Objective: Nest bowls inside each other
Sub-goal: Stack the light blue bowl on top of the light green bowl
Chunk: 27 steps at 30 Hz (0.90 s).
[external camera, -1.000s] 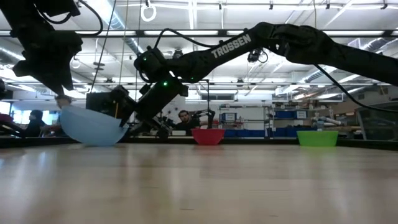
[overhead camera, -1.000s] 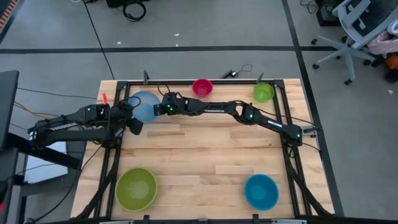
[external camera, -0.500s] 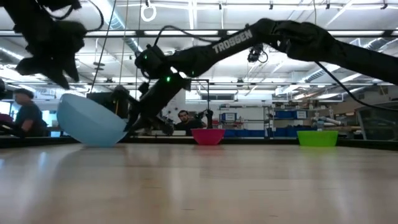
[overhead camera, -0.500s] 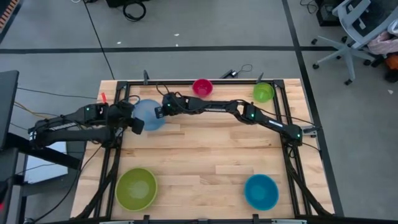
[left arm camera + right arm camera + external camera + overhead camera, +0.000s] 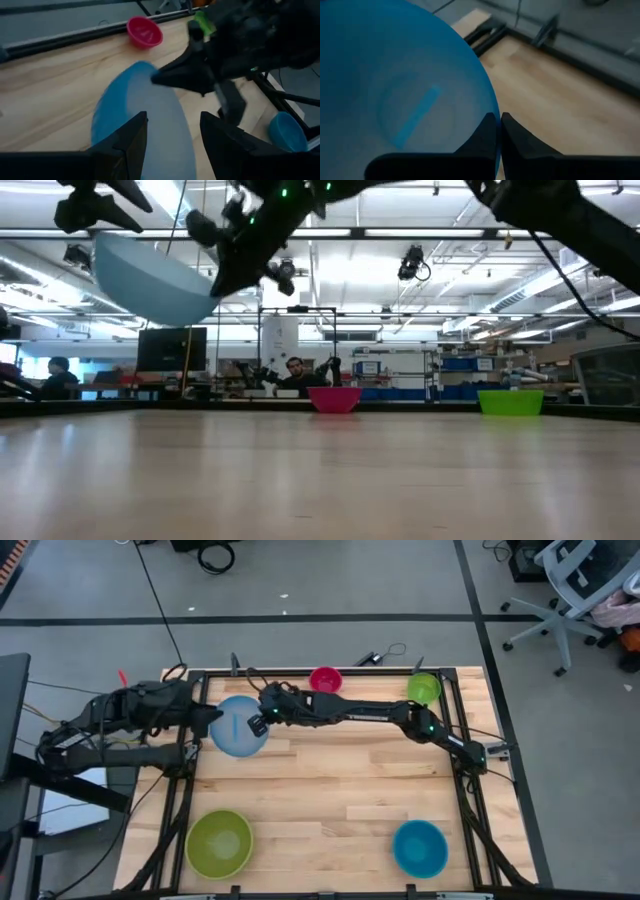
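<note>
- Lifted since a second ago, the light blue bowl [image 5: 240, 726] now hangs clear of the worktop [image 5: 330, 800]; in the low view it is tilted, high above the wood [image 5: 150, 278].
- Right pincer [image 5: 255, 724] has closed on the bowl's rim: its wrist view shows the two dark fingertips [image 5: 490, 131] pinched together over the blue edge [image 5: 395, 90].
- Left pincer [image 5: 205, 716] has risen and stands part open, its fingers [image 5: 131, 137] apart with the bowl [image 5: 145, 125] seen between them but not gripped.
- Magenta-pink bowl [image 5: 325, 680] sits at the far edge of the worktop, near the middle, just beyond the right arm.
- Small green bowl [image 5: 423, 688] stands at the far right corner.
- Large lime green bowl [image 5: 219, 843] rests at the near left corner.
- Teal blue bowl [image 5: 419, 847] rests at the near right, well apart from the others.
- None of the five is nested in another.
- A person [image 5: 295, 372] shows in the room beyond the worktop in the low view.
</note>
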Tool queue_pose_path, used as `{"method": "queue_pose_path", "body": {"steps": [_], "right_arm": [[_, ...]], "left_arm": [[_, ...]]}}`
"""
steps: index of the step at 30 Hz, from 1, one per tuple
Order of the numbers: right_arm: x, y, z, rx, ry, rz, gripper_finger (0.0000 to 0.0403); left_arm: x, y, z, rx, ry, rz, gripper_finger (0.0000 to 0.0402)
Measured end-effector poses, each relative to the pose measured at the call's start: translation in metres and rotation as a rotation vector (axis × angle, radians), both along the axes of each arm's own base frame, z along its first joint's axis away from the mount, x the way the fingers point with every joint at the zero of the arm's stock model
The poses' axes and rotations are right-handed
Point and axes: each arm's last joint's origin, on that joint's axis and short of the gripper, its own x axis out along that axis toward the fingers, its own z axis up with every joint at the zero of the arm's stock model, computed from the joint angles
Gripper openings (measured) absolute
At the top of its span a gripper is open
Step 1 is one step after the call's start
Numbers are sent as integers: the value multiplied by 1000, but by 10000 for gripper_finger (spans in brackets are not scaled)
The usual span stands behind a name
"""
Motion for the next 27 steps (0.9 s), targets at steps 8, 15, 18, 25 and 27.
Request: {"method": "queue_pose_path", "body": {"steps": [8,15,18,25,27], "right_arm": [[-6,12,15,-163,53,3,12],[-8,24,12,-181,107,-6,12],[-11,26,9,-201,146,-31,12],[-17,17,3,-174,225,-56,11],[-18,13,3,-156,226,-56,10]], "left_arm": [[20,5,-5,75,134,-66,185],[44,12,-21,63,348,-47,175],[51,11,-23,60,362,-68,159],[55,9,-22,83,348,-95,142],[55,9,-22,100,356,-108,142]]}}
